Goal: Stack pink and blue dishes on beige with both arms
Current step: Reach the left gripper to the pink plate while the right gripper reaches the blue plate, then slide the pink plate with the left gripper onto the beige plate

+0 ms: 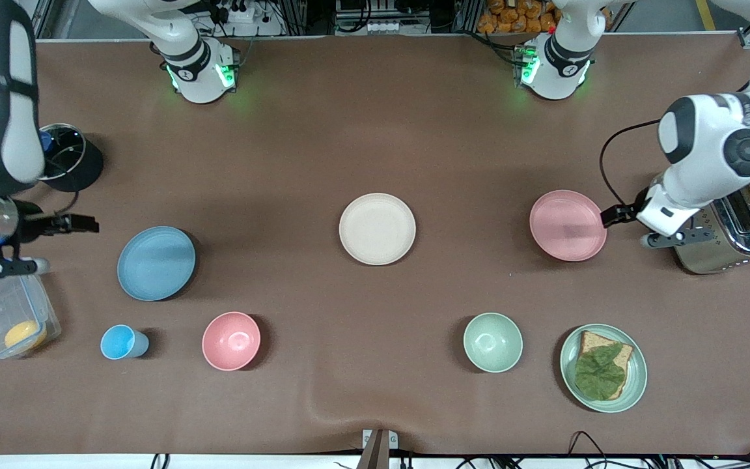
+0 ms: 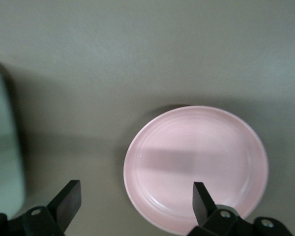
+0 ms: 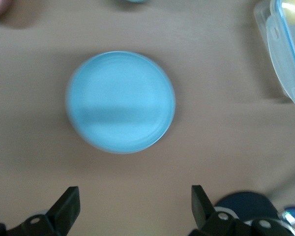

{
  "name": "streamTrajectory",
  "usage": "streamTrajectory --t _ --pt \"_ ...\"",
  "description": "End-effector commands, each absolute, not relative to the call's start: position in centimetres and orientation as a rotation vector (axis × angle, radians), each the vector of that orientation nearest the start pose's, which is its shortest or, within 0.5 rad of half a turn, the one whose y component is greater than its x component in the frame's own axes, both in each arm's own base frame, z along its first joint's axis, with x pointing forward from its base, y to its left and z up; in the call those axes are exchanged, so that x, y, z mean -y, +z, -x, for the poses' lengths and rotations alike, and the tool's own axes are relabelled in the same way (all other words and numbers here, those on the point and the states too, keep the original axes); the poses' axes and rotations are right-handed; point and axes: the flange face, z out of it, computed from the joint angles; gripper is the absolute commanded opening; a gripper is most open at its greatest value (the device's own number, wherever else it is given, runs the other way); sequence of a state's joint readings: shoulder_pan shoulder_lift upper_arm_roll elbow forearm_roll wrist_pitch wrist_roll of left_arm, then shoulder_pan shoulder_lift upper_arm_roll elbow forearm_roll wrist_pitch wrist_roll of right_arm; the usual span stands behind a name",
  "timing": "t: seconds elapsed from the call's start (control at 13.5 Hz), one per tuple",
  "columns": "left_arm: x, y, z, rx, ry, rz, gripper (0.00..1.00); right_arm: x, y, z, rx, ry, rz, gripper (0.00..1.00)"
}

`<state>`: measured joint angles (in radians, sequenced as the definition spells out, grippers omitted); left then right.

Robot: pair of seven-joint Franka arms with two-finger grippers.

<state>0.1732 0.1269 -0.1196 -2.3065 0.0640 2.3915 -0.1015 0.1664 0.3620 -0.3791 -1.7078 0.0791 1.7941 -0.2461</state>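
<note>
From the front view, the flat round cream-beige matte plate [image 1: 377,228] sat mid-table. The pale pink flat round plate [image 1: 568,225] lay toward the left arm's end of it, the light blue flat round plate [image 1: 156,263] toward the right arm's end. The left gripper [image 1: 611,215] hung at the pink plate's rim, half hidden. The right gripper [image 1: 75,225] was up beside the blue plate.

Left wrist view: fingers [image 2: 201,197] spread wide, empty, one over the pink plate [image 2: 196,167].

Right wrist view: blue plate [image 3: 121,102] looked blurry, fingers [image 3: 200,202] apart, holding nothing.
</note>
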Motion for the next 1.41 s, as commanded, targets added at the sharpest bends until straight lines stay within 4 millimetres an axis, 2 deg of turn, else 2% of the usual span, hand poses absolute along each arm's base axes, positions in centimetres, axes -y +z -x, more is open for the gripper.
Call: streamTrajectory --t 0.0,0.15,0.22,0.37,0.44,0.52,0.59,0.67,0.74,0.81,0.89,1.11,1.19,1.33 --pt "-4.3 24.6 -50.5 0.172 0.042 3.113 1.00 12.7 29.5 -59.7 -0.049 0.401 3.121 1.00" --pt "-4.3 21.9 -50.0 0.172 0.036 3.125 1.00 13.3 24.8 -59.5 -0.110 0.439 3.089 1.00" --pt "-4.4 21.0 -49.8 0.178 0.041 3.128 1.00 13.0 23.5 -59.5 -0.135 0.453 3.063 1.00" --pt "-5.1 19.5 -49.6 0.202 0.048 3.133 1.00 12.0 21.8 -60.0 -0.130 0.427 3.068 1.00" --pt "-5.1 18.9 -49.5 0.203 0.050 3.135 0.93 11.6 21.0 -60.4 -0.115 0.398 3.085 1.00" --pt "-5.3 18.7 -49.4 0.207 0.052 3.136 0.88 11.8 20.4 -60.6 -0.113 0.364 3.100 0.95" --pt "-5.3 18.6 -49.4 0.207 0.054 3.136 0.81 12.0 19.7 -60.6 -0.114 0.357 3.107 0.75" --pt "-5.3 18.5 -49.2 0.207 0.059 3.136 0.66 12.2 19.3 -60.6 -0.101 0.354 3.108 0.53" --pt "-5.3 18.5 -49.0 0.207 0.064 3.136 0.41 12.3 18.8 -60.5 -0.105 0.363 3.107 0.33" --pt "-5.2 18.6 -49.0 0.207 0.061 3.136 0.16 12.3 18.6 -60.5 -0.105 0.366 3.108 0.21" --pt "-5.2 18.9 -49.2 0.205 0.052 3.136 0.00 12.3 18.6 -60.5 -0.123 0.359 3.097 0.15" --pt "-4.6 22.3 -50.1 0.186 -0.043 3.126 0.00 12.2 18.6 -60.5 -0.130 0.352 3.083 0.10" --pt "-3.1 23.9 -50.6 0.152 -0.090 3.128 0.00 12.2 18.7 -60.5 -0.113 0.352 3.082 0.08" --pt "1.4 28.7 -51.6 0.113 -0.143 3.132 0.00 12.2 19.2 -60.5 -0.077 0.352 3.075 0.05"
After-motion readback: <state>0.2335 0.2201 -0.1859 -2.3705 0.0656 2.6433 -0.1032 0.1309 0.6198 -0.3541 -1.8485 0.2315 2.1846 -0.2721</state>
